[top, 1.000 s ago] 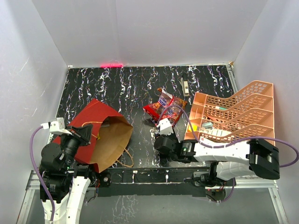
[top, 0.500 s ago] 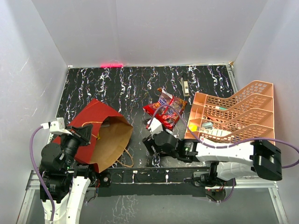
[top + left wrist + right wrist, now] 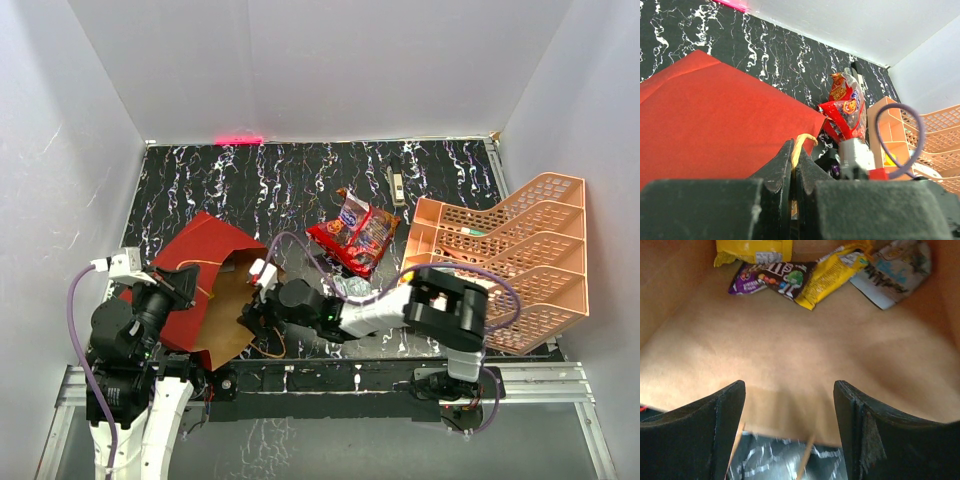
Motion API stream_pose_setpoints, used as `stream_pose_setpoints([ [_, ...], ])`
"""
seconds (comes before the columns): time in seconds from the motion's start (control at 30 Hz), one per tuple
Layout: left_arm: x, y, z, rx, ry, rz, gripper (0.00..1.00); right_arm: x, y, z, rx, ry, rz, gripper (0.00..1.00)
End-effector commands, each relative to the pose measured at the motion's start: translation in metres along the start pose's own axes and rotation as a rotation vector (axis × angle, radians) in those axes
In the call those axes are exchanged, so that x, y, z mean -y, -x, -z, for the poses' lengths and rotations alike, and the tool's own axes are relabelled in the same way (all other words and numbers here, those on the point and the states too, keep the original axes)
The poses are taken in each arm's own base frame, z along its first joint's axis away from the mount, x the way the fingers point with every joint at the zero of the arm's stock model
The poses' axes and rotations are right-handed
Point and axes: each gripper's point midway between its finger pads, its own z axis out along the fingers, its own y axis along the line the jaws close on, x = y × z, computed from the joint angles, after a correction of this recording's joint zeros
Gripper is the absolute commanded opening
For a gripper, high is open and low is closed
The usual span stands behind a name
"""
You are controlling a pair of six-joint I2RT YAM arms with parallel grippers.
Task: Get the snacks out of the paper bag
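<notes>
The paper bag [image 3: 205,250] lies on its side at the left, red outside, its brown mouth facing right. My left gripper [image 3: 185,283] is shut on the bag's tan cord handle [image 3: 801,142] at the upper lip. My right gripper [image 3: 250,312] stands open at the mouth, with nothing between its fingers [image 3: 720,415]. Deep inside the bag [image 3: 790,340] lie snacks: a yellow packet [image 3: 755,250], a purple-and-brown candy packet [image 3: 772,280], another yellow one [image 3: 832,272] and a pale blue-white one [image 3: 895,270]. Red snack packets [image 3: 355,235] are piled on the table.
A peach lattice tiered tray [image 3: 520,250] stands at the right, close behind the right arm. A slim pen-like tool [image 3: 396,180] lies near the back. The bag's loose lower cord handle [image 3: 268,345] trails on the dark marbled table by the mouth. White walls enclose the table.
My right gripper has opened and swung left from beside the red packet pile to the bag's mouth. The left gripper and the bag have stayed put.
</notes>
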Motion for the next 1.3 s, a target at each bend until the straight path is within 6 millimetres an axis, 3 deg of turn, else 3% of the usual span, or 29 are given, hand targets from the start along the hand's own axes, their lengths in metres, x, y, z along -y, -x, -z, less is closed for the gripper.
stream_pose_setpoints([
  [0.0, 0.001, 0.008, 0.001, 0.030, 0.005, -0.003, 0.00, -0.024, 0.051, -0.038, 0.203, 0.098, -0.072, 0.74],
  [0.13, -0.001, 0.008, 0.000, 0.029, 0.018, 0.001, 0.00, -0.024, 0.043, -0.062, 0.202, 0.095, -0.058, 0.75],
  [0.4, 0.002, 0.008, 0.003, 0.036, -0.003, -0.008, 0.00, 0.004, 0.030, -0.083, 0.239, -0.055, -0.046, 0.76],
  [0.73, -0.001, 0.011, 0.001, 0.043, 0.017, -0.007, 0.00, 0.023, 0.033, -0.126, 0.311, -0.170, -0.102, 0.77],
  [0.9, -0.002, 0.010, 0.000, 0.034, 0.019, -0.010, 0.00, 0.038, 0.021, -0.161, 0.303, -0.259, -0.055, 0.82],
  [1.03, -0.005, 0.011, 0.000, 0.044, 0.036, 0.000, 0.00, 0.062, 0.000, -0.180, 0.253, -0.399, -0.022, 0.84],
  [1.13, -0.003, 0.010, 0.001, 0.036, 0.030, -0.006, 0.00, 0.069, -0.017, -0.185, 0.222, -0.430, 0.035, 0.80],
  [1.27, -0.006, 0.012, 0.002, 0.054, 0.046, 0.000, 0.00, 0.069, -0.033, -0.183, 0.151, -0.416, 0.075, 0.57],
])
